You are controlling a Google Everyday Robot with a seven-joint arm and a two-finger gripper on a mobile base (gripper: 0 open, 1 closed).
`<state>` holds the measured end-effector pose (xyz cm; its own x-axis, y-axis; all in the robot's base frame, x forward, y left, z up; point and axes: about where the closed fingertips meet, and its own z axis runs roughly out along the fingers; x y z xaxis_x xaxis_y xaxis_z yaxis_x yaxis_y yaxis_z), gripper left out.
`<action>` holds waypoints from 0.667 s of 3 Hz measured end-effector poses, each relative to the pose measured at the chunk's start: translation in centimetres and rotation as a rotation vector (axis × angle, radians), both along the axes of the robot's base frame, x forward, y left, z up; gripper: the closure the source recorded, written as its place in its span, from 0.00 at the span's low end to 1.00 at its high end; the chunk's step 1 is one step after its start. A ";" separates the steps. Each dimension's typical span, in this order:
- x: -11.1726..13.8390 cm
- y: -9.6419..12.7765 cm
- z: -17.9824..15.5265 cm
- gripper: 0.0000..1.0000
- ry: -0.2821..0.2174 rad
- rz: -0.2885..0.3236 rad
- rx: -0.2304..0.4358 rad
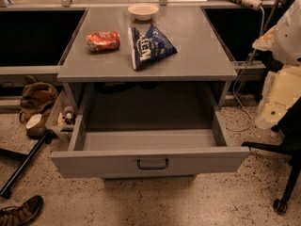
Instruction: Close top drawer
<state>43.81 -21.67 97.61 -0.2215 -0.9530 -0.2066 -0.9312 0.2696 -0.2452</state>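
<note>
The top drawer (150,161) of a grey cabinet is pulled far out toward me. Its deep plain box shows nothing inside. Its flat front panel carries a small dark loop handle (153,164) at the centre. My gripper (275,102) shows as pale cream parts at the right edge of the view. It is to the right of the drawer, well above the height of the cabinet top, and apart from the drawer. The lower drawers are hidden behind the open one.
On the cabinet top (197,60) lie a white bowl (143,11), an orange snack bag (103,40) and a blue chip bag (149,45). A brown bag (35,100), a black pole (23,166) and a shoe (21,211) are at left. A chair base (282,192) is at right.
</note>
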 end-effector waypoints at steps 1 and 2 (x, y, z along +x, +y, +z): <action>-0.2 -0.1 -0.8 0.00 -0.002 0.000 0.004; -1.2 -1.0 -4.3 0.00 0.026 -0.015 0.048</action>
<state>42.59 -22.68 93.29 -0.2419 -0.9387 -0.2457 -0.9329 0.2947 -0.2073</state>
